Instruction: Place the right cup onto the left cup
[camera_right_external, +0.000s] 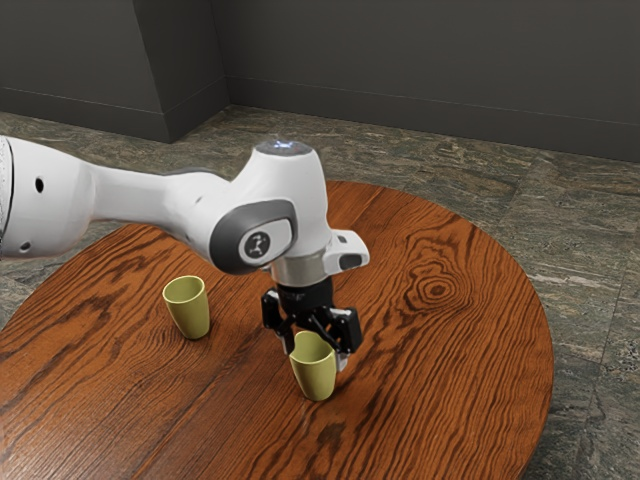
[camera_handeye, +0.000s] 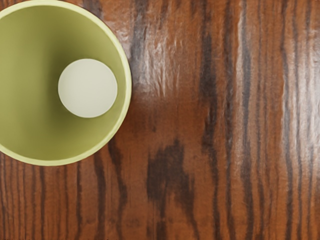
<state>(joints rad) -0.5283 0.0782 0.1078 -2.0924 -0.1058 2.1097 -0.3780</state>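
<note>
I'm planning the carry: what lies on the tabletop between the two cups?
Bare tabletop lies between one cup and the other cup, seen in the exterior view.

Arm (camera_right_external: 195, 205): glossy white, rounded links; small dark round insets near the base end. Dark grey oval joint cover bears a pale emblem — bluish-white light on top cap. Wrist collar metallic grey; gripper (camera_right_external: 315, 354) black, angular, linked.

Exterior view oblique; wrist overhead, nearer.
</note>
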